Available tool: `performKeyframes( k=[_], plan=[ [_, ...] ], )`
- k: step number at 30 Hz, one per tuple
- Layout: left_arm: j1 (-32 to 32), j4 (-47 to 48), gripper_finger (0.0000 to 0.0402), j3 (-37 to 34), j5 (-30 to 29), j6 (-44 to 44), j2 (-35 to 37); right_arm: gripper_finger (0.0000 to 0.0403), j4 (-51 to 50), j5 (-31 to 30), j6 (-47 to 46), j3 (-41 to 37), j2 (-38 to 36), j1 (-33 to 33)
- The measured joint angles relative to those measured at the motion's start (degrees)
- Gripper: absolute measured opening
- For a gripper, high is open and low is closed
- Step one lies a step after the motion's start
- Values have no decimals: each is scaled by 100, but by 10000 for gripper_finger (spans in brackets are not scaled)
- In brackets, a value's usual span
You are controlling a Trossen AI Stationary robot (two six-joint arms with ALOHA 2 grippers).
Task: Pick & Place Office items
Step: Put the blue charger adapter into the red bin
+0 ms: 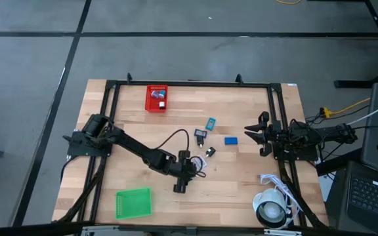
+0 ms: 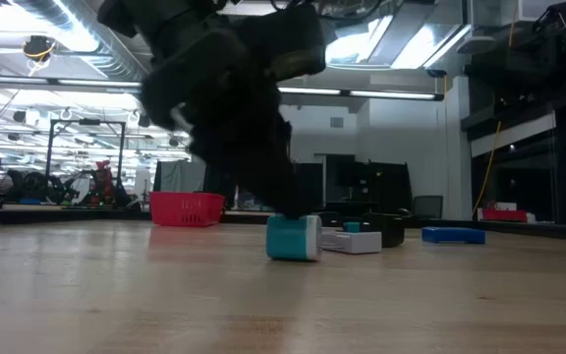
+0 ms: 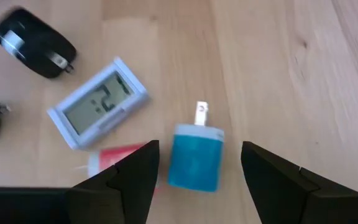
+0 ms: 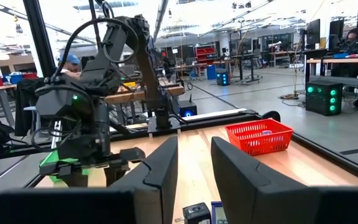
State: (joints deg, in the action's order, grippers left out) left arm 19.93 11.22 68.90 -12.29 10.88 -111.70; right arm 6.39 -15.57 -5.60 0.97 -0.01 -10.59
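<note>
Two dark fingers (image 3: 135, 177) of the left gripper (image 3: 197, 174) stand apart, straddling a small teal plastic block with a white prong (image 3: 195, 155) that lies on the light wooden table (image 3: 278, 68) untouched between them.

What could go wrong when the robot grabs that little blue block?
The left gripper straddles the teal-blue block with gaps on both sides, so closing fingers could push it sideways or tip it. The pink-red piece lies right beside one finger and might get pinched or dragged along, maybe nudging the small clock too.
</note>
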Motion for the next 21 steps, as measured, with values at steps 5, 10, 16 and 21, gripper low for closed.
performKeyframes(
  k=[5,10,16,21],
  plan=[
    [104,-57,223,-2,-55,121,-4,103,-4,1,0,0,0,0],
    [88,-74,223,-2,-62,154,-41,103,-4,2,-8,0,0,0],
    [3,-105,223,-3,122,203,-371,103,-4,17,-40,0,0,0],
    [-21,-492,221,18,190,187,-596,103,-4,17,-40,0,0,0]
  ],
)
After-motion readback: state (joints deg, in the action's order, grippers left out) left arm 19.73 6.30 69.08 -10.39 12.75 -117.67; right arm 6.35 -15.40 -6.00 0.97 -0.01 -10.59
